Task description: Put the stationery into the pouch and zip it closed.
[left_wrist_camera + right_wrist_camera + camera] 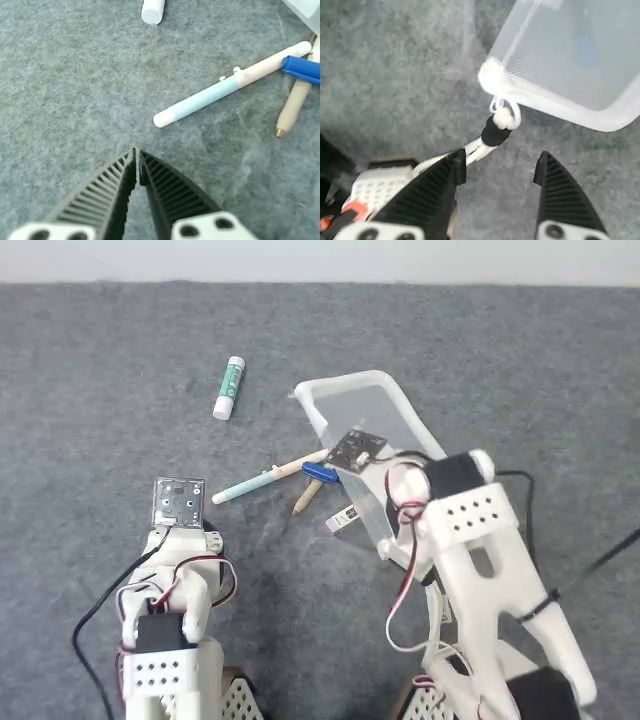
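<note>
Pens point(255, 483) lie just outside the pouch point(372, 408), glue stick point(229, 387) farther off; packing and zipping all remain. Left gripper point(136, 151) pinched together, right gripper point(502, 157) part open.

Pouch point(372, 405) right of centre on table point(100, 360); pen point(262, 480) and pencil point(306, 497) together just beside its left side; glue stick point(229, 387) farther left and behind, well apart.

In the high view the right arm point(480, 540) covers the pouch's point(365, 408) near end and one end of the blue pen point(318, 471). In the left wrist view a picture edge cuts off the glue stick point(152, 10). In the right wrist view a blurred blue shape point(586, 50) shows through the pouch wall, too indistinct to identify.
</note>
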`<state>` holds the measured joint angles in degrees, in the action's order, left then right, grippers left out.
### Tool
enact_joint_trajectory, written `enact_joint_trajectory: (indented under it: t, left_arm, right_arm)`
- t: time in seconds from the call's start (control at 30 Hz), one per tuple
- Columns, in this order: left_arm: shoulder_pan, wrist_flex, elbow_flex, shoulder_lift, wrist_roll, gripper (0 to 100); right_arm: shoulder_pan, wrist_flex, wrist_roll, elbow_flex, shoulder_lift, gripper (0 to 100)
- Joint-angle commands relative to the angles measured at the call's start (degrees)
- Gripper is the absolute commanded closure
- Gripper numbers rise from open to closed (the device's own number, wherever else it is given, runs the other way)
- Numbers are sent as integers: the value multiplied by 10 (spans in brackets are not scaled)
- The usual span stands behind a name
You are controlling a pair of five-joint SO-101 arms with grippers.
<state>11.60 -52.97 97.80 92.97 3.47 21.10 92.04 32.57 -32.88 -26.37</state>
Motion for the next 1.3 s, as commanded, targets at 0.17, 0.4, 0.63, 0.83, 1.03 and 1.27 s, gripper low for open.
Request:
enact_joint_trajectory:
  t: [0.17, 0.4, 0.63, 0.83, 1.03, 1.27]
  left_arm:
    - [0, 18, -16, 9, 0, 987]
    - [0, 18, -16, 9, 0, 987]
    - [0, 18, -16, 9, 0, 987]
    - [1, 18, -16, 9, 0, 987]
    - [0, 18, -16, 9, 0, 987]
    - [3, 18, -16, 9, 0, 987]
  right_arm:
    - [-17, -118, -62, -75, -89, 816]
    - [-15, -167, -127, -75, -160, 877]
    - [-15, -240, -127, -127, -87, 916]
    - [-52, -166, -55, -144, -32, 945]
    - [-81, -110, -14, -144, -75, 964]
    - [-50, -84, -12, -162, -98, 965]
